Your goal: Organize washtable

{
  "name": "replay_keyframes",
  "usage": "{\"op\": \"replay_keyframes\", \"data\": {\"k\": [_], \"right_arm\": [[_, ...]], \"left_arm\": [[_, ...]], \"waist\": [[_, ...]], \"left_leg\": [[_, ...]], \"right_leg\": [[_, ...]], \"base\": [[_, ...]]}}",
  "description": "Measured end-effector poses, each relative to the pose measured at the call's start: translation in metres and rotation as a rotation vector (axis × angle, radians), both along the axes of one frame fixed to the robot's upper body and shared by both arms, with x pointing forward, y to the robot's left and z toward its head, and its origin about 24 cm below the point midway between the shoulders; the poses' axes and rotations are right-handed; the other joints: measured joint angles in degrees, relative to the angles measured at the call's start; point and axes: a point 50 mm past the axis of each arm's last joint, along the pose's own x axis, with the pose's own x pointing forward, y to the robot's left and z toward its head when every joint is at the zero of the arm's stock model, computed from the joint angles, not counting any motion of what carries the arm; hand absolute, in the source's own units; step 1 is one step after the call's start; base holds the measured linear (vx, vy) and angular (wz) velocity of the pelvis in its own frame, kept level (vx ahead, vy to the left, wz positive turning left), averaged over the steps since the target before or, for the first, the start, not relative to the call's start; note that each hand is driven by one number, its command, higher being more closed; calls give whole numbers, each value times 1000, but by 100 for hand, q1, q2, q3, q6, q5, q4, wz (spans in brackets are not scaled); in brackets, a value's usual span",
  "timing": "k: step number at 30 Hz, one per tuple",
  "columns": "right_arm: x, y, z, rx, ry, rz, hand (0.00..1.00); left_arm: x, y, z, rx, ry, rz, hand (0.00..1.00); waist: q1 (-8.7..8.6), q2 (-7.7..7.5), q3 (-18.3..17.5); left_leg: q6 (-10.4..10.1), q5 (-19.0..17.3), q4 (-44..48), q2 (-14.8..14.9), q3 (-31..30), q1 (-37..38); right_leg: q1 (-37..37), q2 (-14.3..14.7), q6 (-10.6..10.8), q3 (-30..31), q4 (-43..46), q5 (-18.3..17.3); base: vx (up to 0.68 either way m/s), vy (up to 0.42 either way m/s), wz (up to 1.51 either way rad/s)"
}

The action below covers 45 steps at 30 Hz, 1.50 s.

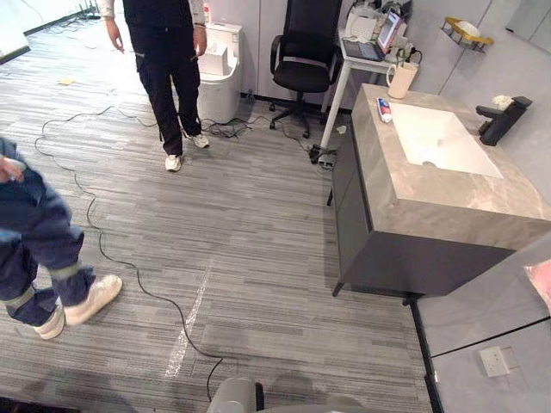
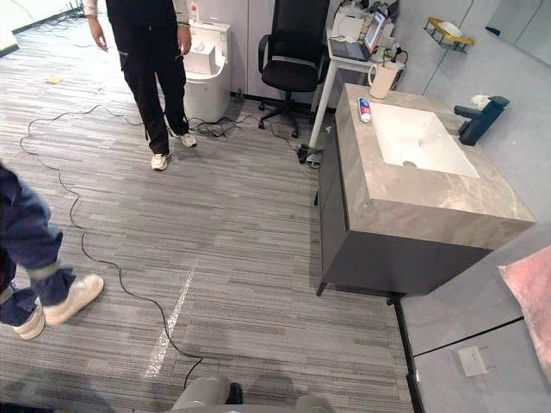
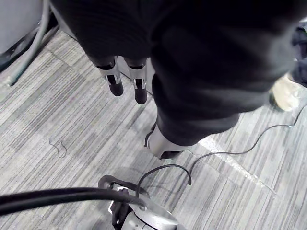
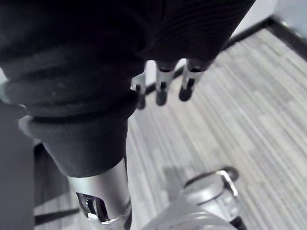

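While both hands hang above the grey floor [image 1: 258, 224], the left hand [image 3: 115, 79] has its fingers [image 3: 140, 88] straight and relaxed, holding nothing, and the right hand [image 4: 163, 88] is the same. Both are well apart from the worktop [image 1: 430, 202], a grey stone slab on a dark cabinet [image 1: 387, 249] against the wall on the robot's right.

A white sink [image 1: 413, 120] is set into the worktop's middle, with a black tap [image 1: 499, 120] at the wall edge and a small white thing [image 1: 502, 101] just beside it. A tube [image 1: 384, 109] lies near the far left corner, between the sink and the left edge; its print is too small to read. A cream cup [image 1: 400, 79] stands at the far edge.

Past that edge are a white side table [image 1: 344, 73] with a laptop [image 1: 379, 39], a black chair [image 1: 306, 60] and a toilet [image 1: 219, 73]. One person [image 1: 168, 69] stands by the toilet, and another person's legs [image 1: 34, 249] are on the floor at the left.
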Motion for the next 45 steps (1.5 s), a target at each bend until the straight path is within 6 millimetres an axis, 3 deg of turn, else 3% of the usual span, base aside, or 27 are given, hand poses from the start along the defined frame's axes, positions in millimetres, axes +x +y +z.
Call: {"op": "replay_keyframes", "data": {"k": [3, 4, 5, 7, 9, 10, 11, 12, 13, 15, 16, 19, 20, 21, 22, 24, 25, 28, 29, 32, 34, 37, 38, 39, 40, 42, 45], "right_arm": [[0, 0, 0, 2, -6, -12, 0], [1, 0, 0, 2, -9, -17, 0], [0, 0, 1, 3, -12, -30, 0], [-4, 4, 0, 14, -6, -47, 0], [1, 10, -2, 39, -3, -46, 0], [-4, 13, -4, 58, 17, -44, 0], [-1, 5, 0, 15, -24, -52, 0], [-1, -1, 2, -8, -38, -63, 0], [-2, -4, 3, -9, -34, -83, 0], [-14, -1, 1, 14, 12, -93, 0], [-12, -2, 2, 11, 3, -93, 0], [-17, -3, 2, 11, 11, -101, 0], [-22, -5, 2, 5, 20, -104, 0], [-26, -8, 3, -6, 26, -99, 0], [-22, -8, 3, -8, 18, -92, 0], [-14, -17, 7, -45, -19, -81, 0], [-13, -19, 7, -53, -25, -83, 0], [-11, -17, 6, -53, -19, -91, 0], [-12, -15, 6, -55, -14, -105, 0], [-2, -12, 6, -56, -30, -80, 0], [8, -11, 6, -56, -47, -30, 0], [13, -13, 7, -62, -51, 13, 0], [12, -17, 7, -72, -44, 24, 0], [12, -17, 7, -75, -38, 26, 0], [9, -15, 5, -70, -21, 22, 0], [3, -1, 2, -34, 2, -10, 0], [-1, 1, 0, -13, 17, -60, 0]], "left_arm": [[1, 1, 0, -1, 0, 3, 0], [1, 1, 0, -1, 1, 3, 0], [1, 1, 0, -2, -1, 2, 0], [2, 2, 0, -1, -5, 11, 0], [0, 6, 1, 9, -3, 31, 0], [-2, 15, 3, 35, -3, 50, 0], [-3, 7, 1, 14, 7, 51, 0], [-6, 0, -1, -5, 16, 50, 0], [-8, -5, -2, -25, 32, 49, 0], [-6, -14, -4, -57, 38, 2, 0], [-5, -14, -4, -62, 32, -11, 0], [-8, -15, -4, -65, 46, -22, 0], [-12, -17, -5, -72, 59, -28, 0], [-13, -18, -5, -78, 58, -39, 0], [-13, -17, -4, -81, 57, -41, 0], [-7, -16, -3, -78, 36, -52, 0], [-2, -16, -3, -75, 21, -56, 0], [14, -9, 1, -42, -52, -55, 0], [25, -6, 4, -34, -101, -22, 0], [33, -5, 6, -29, -151, 46, 0], [36, -4, 6, -25, -173, 74, 0], [34, -4, 7, -13, -183, 128, 0], [31, -10, 5, -17, -178, 157, 0], [28, -11, 5, -19, -173, 176, 0], [19, -7, 4, -5, -156, 203, 0], [17, 3, 6, 32, -150, 238, 0], [25, 3, 4, 23, -144, 215, 0]], "waist": [[-33, -16, 23], [-42, -21, 34], [-54, -19, 110], [-30, -95, 200], [-29, -274, 214], [-269, -469, 89], [-397, -285, 194], [-304, -116, 270], [-208, -3, 470], [-308, 289, 369], [-360, 251, 314], [-389, 368, 137], [-411, 444, -26], [-483, 491, -67], [-482, 497, -60], [-490, 623, -105], [-489, 648, -109], [-461, 560, -139], [-344, 395, -140], [-90, 232, -50], [-5, 146, -53], [-11, 166, -59], [10, 274, -125], [23, 361, -167], [128, 284, -205], [82, -50, -322], [65, -76, -325]], "left_leg": [[81, -125, 201, -224, -54, -92], [118, -146, 206, -267, -72, -68], [147, -163, 194, -361, -162, 78], [214, -170, 45, -428, -274, 331], [324, -95, -581, -487, -319, 659], [201, -132, -288, -979, -542, 598], [164, -657, 960, -843, -253, 658], [159, -898, 699, -768, -247, 1043], [744, -1548, 591, -730, -183, 1355], [891, -1729, 524, -587, -336, 1326], [885, -1726, 357, -530, -442, 1293], [561, -1689, -137, -340, -865, 1426], [90, -1632, -223, -111, -1085, 1531], [-256, -1540, 380, -9, -1361, 1470], [-519, -1399, 834, 8, -1455, 1348], [-1453, -474, 2691, 124, -1727, 907], [-1461, -459, 3048, 170, -1693, 767], [-1379, -504, 3870, 326, -1283, 262], [-920, -758, 3872, 432, -1054, -96], [-613, -980, 2616, 662, -1361, -583], [-796, -878, 1298, 916, -1860, -716], [-1256, -612, -80, 1418, -2530, -659], [-1373, -550, -346, 1696, -2623, -572], [-1870, -271, -177, 1767, -2413, -612], [-1925, -103, 401, 1685, -1959, -599], [-1646, -464, 965, 1452, -1428, -588], [-1190, -636, 928, 1148, -692, -130]], "right_leg": [[-535, -151, -31, 106, 1355, -100], [-750, -155, -202, 199, 1839, 12], [-1114, -140, -624, 334, 2712, 384], [-1399, -67, -699, 354, 3429, 608], [-1631, 97, -713, 226, 3142, 574], [-1816, -64, -794, -76, 2364, 370], [-1837, 187, -633, -321, 1677, -92], [-1982, 332, -603, -435, 1491, -111], [-2166, 452, -713, -287, 2046, 294], [-2305, 333, -693, -816, 1643, 309], [-2408, 286, -692, -939, 1422, 343], [-2427, 331, -648, -1226, 995, 567], [-2240, 543, -802, -1384, 782, 815], [-2012, 746, -1137, -1542, 772, 742], [-1920, 792, -1219, -1566, 805, 644], [-1249, 1209, -1409, -1513, 508, 503], [-1070, 1324, -1425, -1398, 397, 493], [-301, 1496, -1424, -787, -235, 493], [129, 1479, -1414, -282, -563, 500], [570, 1273, -1346, 542, -668, 473], [670, 1023, -845, 1089, -612, 90], [578, 848, -492, 1904, -211, -443], [504, 830, -274, 2349, -128, -609], [512, 782, -178, 2548, -124, -678], [540, 550, -119, 2977, -207, -744], [547, 61, 79, 3121, -273, -383], [218, -335, -116, 3067, 268, 730]], "base": [[-5, 4, 23], [-30, 24, 45], [-26, 20, 41], [-45, -32, 43], [38, -51, 34], [225, 7, 48], [284, 68, 23], [222, 10, -29], [80, 0, -46], [59, 6, 13], [179, 13, 43], [350, -60, 35], [684, -114, 55], [612, -107, 43], [674, -128, 13], [676, -118, -24], [612, -30, -34], [540, 45, -57], [379, 108, -75], [279, 224, -142], [234, 323, -153], [267, 473, -142], [272, 580, -167], [278, 672, -190], [242, 720, -180], [231, 737, -135], [160, 558, -73]]}}
